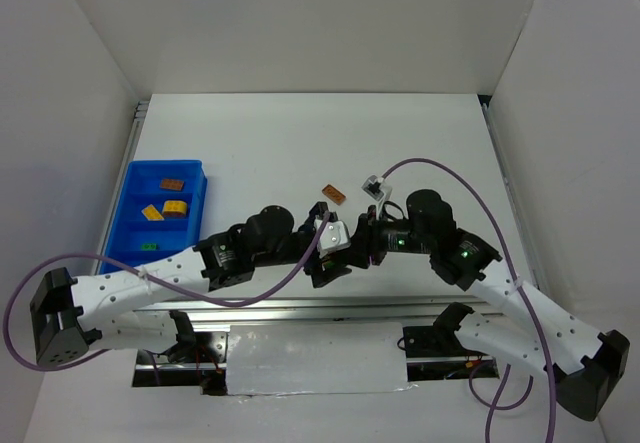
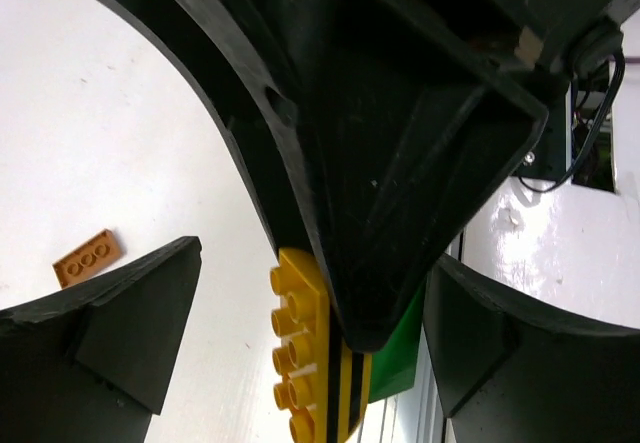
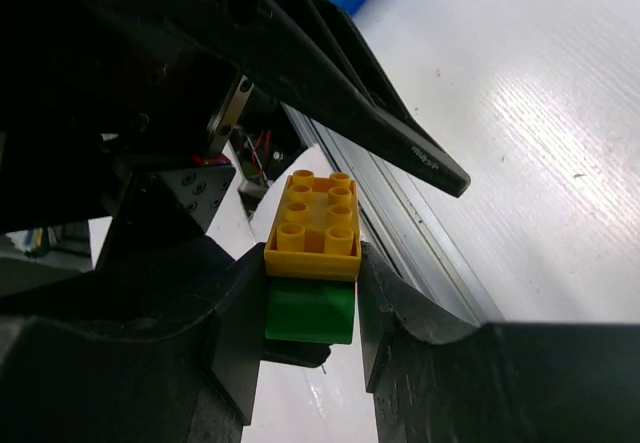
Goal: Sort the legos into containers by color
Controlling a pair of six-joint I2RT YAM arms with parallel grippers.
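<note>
While the right gripper [image 3: 312,283] clamps a joined pair [image 3: 311,268], a yellow brick [image 3: 312,225] on a green brick [image 3: 310,311], your left gripper [image 2: 312,258] gapes open around it.
One blue tray [image 1: 135,178] at far left holds about four bricks [image 1: 176,206]; the one pair hangs between the arms; one orange brick [image 1: 332,195] lies loose on the table [image 1: 300,133]. This is light, rigid, slick plastic, so pinch flat side walls, not studs, and expect the pair to resist separating.

Two arms are pictured, the left arm [image 1: 130,288] and the right arm [image 1: 530,313], with one blue tray [image 1: 130,178]. Four bricks can be made out in it: one orange piece [image 1: 172,182], two yellow pieces [image 1: 152,212], one green piece [image 1: 148,246]. One loose orange brick [image 1: 333,195], one yellow brick [image 3: 312,218] and one green brick [image 3: 310,311] are seen elsewhere.
</note>
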